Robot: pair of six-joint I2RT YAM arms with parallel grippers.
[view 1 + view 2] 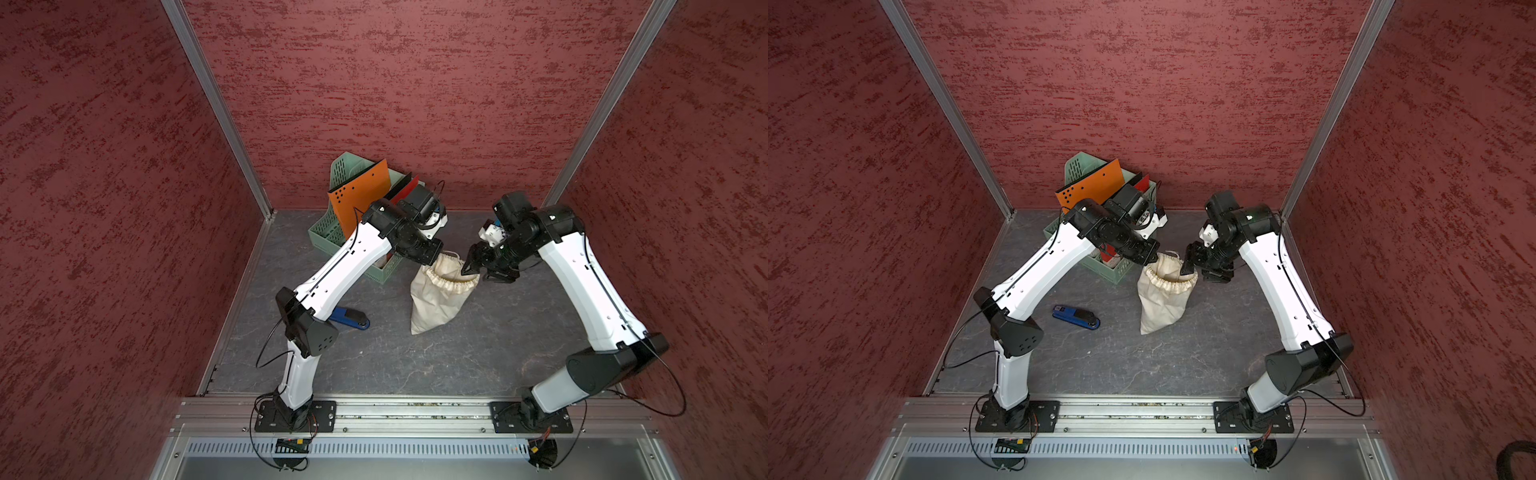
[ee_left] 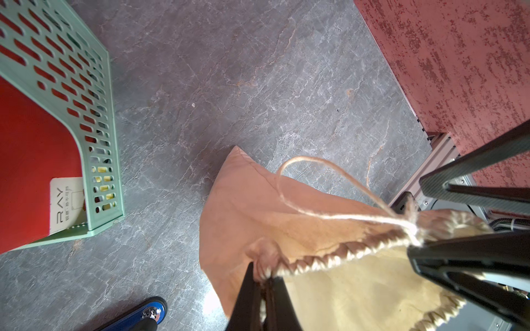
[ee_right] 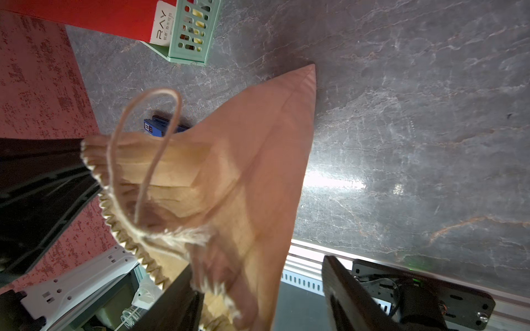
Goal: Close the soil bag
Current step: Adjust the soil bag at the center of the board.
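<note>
One soil bag [image 1: 436, 303] sits near the middle of the grey table [image 1: 457, 365], its gathered mouth gaping; what is inside cannot be made out. One thin cord [image 2: 301, 172] loops loose from the neck. The left gripper [image 2: 265, 282] is clenched on the rim at 10 o'clock. The right gripper [image 1: 482, 270] is spread wide, straddling the rim at 2 o'clock. At 10 o'clock from the bag, one green rack [image 1: 328, 237] holds one orange folder [image 1: 361, 195] and one red folder [image 1: 412, 188]. One blue stapler [image 1: 1076, 317] lies at 9 o'clock.
</note>
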